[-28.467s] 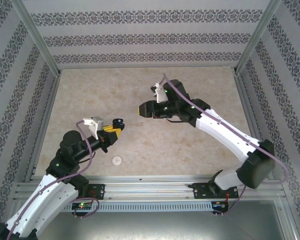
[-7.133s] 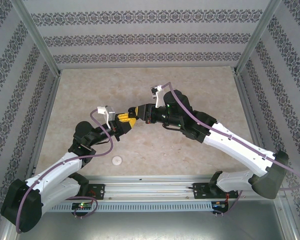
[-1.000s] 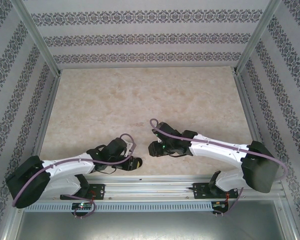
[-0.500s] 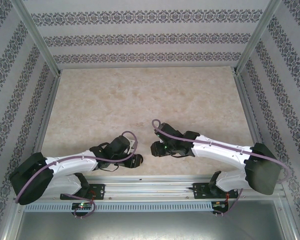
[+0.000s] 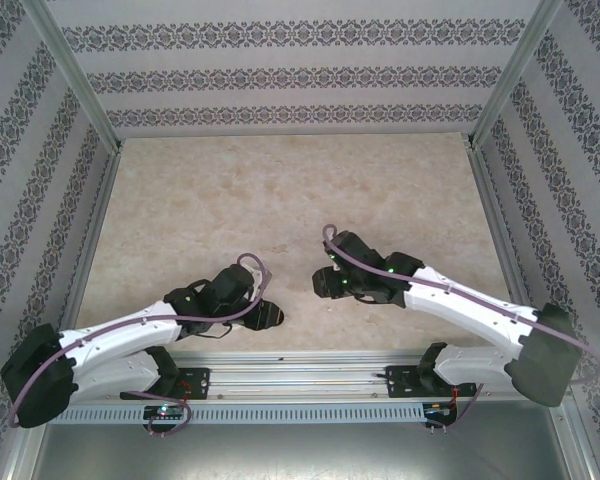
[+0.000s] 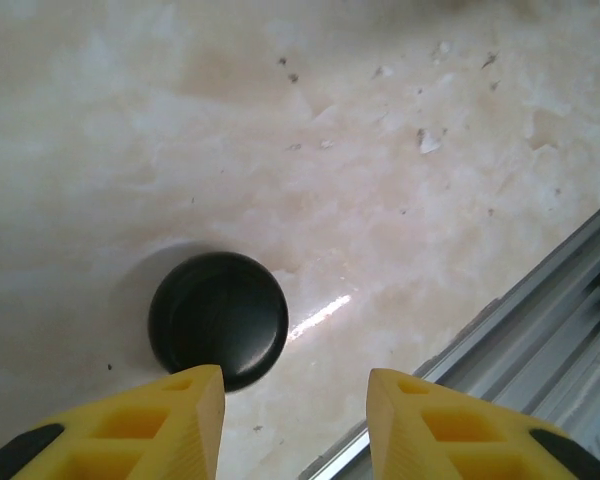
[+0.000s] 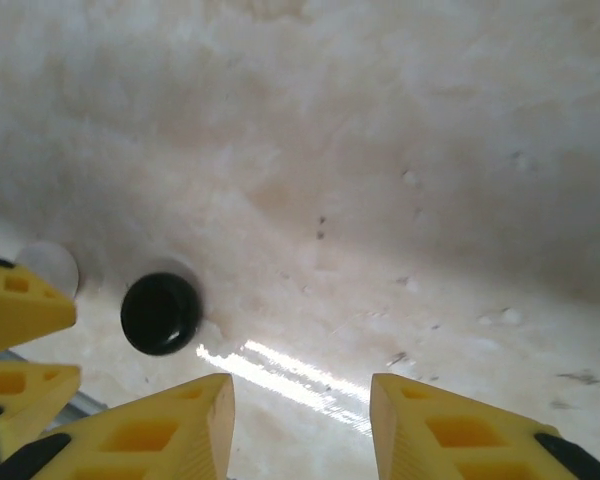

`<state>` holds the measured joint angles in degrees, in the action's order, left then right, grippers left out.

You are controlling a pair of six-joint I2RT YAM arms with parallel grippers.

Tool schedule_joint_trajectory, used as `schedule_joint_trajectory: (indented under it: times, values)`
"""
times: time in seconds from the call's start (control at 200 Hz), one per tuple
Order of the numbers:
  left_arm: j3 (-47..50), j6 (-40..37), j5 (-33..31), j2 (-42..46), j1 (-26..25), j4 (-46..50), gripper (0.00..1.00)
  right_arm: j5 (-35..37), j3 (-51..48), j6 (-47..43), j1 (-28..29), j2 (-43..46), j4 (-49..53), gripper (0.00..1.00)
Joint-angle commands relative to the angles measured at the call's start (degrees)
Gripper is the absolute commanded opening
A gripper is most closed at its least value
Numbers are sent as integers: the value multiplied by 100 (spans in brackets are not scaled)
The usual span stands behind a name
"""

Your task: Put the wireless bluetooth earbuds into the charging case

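Note:
A round black charging case [image 6: 218, 318], lid closed, lies on the marble table near the front rail. It also appears as a dark disc [image 5: 273, 318] from above and as the black case [image 7: 161, 313] in the right wrist view. My left gripper [image 6: 293, 385] is open just above the table, its left fingertip [image 6: 195, 400] beside the case's near rim and nothing between the fingers. My right gripper [image 7: 300, 390] is open and empty, off to the right of the case. From above, the left gripper [image 5: 261, 317] and right gripper [image 5: 320, 284] face each other. The earbuds are out of view.
A small white puck [image 7: 49, 267] lies just left of the black case, partly behind the left gripper's yellow fingers [image 7: 20, 305]. The aluminium front rail [image 6: 540, 330] runs close by on the right. Patterned walls enclose the table [image 5: 280, 190].
Seven seconds ago both grippers met in mid-air over the table. In the last second the right gripper has pulled back to the right, away from the black case, and the left gripper has barely shifted.

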<state>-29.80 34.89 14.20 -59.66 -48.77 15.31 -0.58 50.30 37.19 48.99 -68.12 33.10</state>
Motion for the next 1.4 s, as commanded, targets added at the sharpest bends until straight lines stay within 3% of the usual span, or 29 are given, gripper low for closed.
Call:
schedule_joint_trajectory:
  times: [0.0, 0.17, 0.26, 0.455, 0.679, 0.889, 1.089, 1.284, 1.394]
  values:
    - [-403, -350, -275, 262, -65, 749, 42, 379, 214, -315, -222, 422, 412, 43]
    - [-1186, -1092, -691, 474, 49, 1554, 49, 811, 360, -660, -623, 1049, 691, 47]
    - [-1723, -1683, -939, 464, 257, 1992, 56, 1046, 449, -895, -887, 1330, 791, 56]
    - [-2913, -2988, -1098, 204, 1076, 2310, 72, 1245, 516, -1339, -1762, 1698, 729, 77]
    - [-3816, -3839, -1178, -332, 2114, 1882, 98, 1090, 444, -1836, -2966, 1616, 142, 96]
    - [-4009, -4070, -1046, -736, 3136, 833, 100, 1213, 50, -2237, -3889, 1422, -859, 98]
    - [-3456, -3534, -573, -1132, 4230, -589, 100, 1065, -782, -2196, -4822, 1245, -2347, 98]
    - [-1753, -3303, -120, -1131, 4858, -3450, 100, 1292, -1627, -2579, -4961, 816, -3830, 98]
    - [-1234, -3248, -199, -1345, 4991, -4145, 100, 1191, -2059, -2927, -4959, 570, -4756, 98]
